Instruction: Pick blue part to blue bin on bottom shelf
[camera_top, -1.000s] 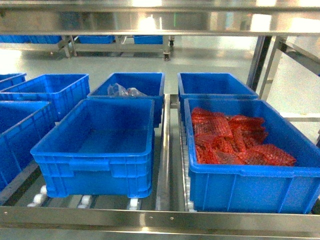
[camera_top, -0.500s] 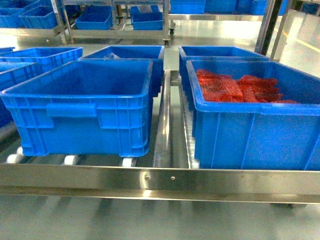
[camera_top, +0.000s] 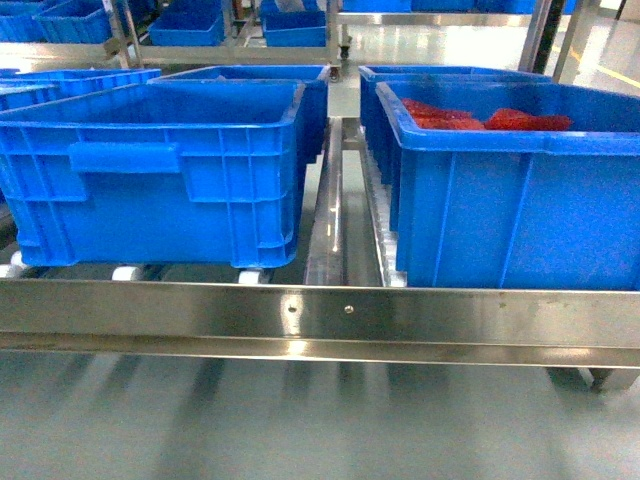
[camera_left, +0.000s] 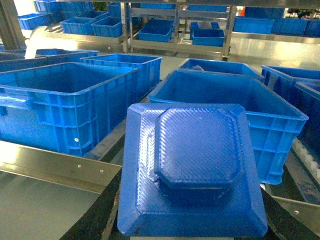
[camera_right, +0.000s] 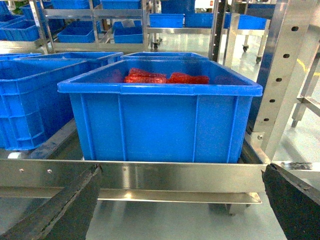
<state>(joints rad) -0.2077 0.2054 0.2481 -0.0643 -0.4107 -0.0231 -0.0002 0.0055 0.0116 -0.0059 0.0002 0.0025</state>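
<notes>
The blue part (camera_left: 195, 165), a square textured piece with a raised octagonal middle, fills the lower left wrist view. My left gripper (camera_left: 190, 227) is shut on it, with its dark fingers (camera_left: 95, 220) showing on either side. Just beyond the part stands an empty blue bin (camera_left: 225, 95) on the bottom shelf (camera_left: 50, 167). In the head view this bin (camera_top: 160, 170) stands front left behind the steel front lip (camera_top: 320, 315); neither gripper shows there. My right gripper (camera_right: 180, 205) is open and empty, low in front of the lip (camera_right: 175, 175).
A blue bin of red parts (camera_top: 510, 190) stands front right, also in the right wrist view (camera_right: 160, 120). More blue bins sit behind and to the left (camera_left: 65, 100). A central steel rail (camera_top: 325, 210) divides the lanes. An upright post (camera_right: 282, 75) stands at right.
The head view has dropped lower: the bins, seen from above a second ago, now show their side walls, and the shelf's front lip sits mid-frame.
</notes>
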